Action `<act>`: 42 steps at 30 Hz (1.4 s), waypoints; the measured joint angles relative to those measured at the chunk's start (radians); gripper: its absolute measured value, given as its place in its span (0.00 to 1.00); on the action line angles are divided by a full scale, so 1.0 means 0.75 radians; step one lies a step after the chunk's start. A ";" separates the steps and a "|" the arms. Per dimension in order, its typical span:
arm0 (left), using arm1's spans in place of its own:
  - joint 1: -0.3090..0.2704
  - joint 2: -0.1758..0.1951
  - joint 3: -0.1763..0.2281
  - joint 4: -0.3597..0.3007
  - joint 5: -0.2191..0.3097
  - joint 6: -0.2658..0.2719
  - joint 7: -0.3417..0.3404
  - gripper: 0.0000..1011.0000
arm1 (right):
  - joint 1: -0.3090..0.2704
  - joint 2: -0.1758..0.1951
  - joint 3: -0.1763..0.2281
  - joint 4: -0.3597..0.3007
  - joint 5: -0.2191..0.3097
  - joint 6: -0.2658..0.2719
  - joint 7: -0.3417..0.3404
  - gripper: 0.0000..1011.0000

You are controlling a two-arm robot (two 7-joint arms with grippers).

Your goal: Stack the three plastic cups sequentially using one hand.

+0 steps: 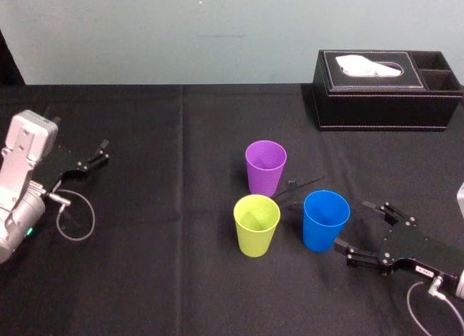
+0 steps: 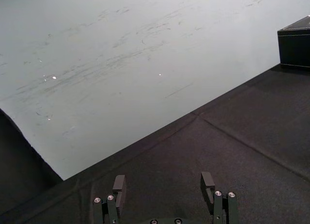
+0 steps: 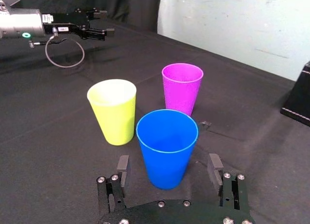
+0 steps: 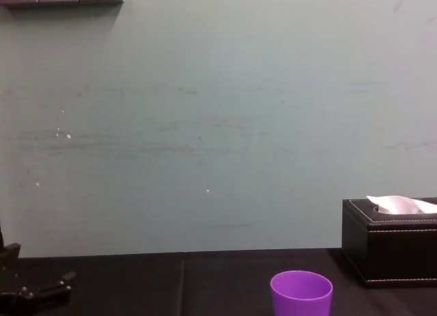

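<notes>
1. While no stacking's done yet, the purple cup (image 1: pixel 265 167) stands at 12 o'clock, green (image 1: pixel 256 224) at 8, blue (image 1: pixel 325 220) at 4, all apart.
2. Your right claw (image 1: pixel 355 225), spread and gripping nothing, sits just beside blue; the left claw (image 1: pixel 101 153) idles, spread, at 9.

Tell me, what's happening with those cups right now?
Right hand open at blue cup, no grip. Left hand open, parked. Purple cup, yellow-green cup standing apart. Tissue box behind, clear.
</notes>
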 joint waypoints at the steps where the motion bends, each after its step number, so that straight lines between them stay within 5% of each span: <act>1: 0.000 0.000 0.000 0.000 0.000 0.000 0.000 1.00 | 0.006 -0.009 -0.004 0.008 -0.006 0.003 0.005 0.99; 42: 0.000 0.000 0.000 0.000 0.000 0.000 0.000 1.00 | 0.199 -0.140 -0.108 0.150 -0.082 0.065 0.038 0.99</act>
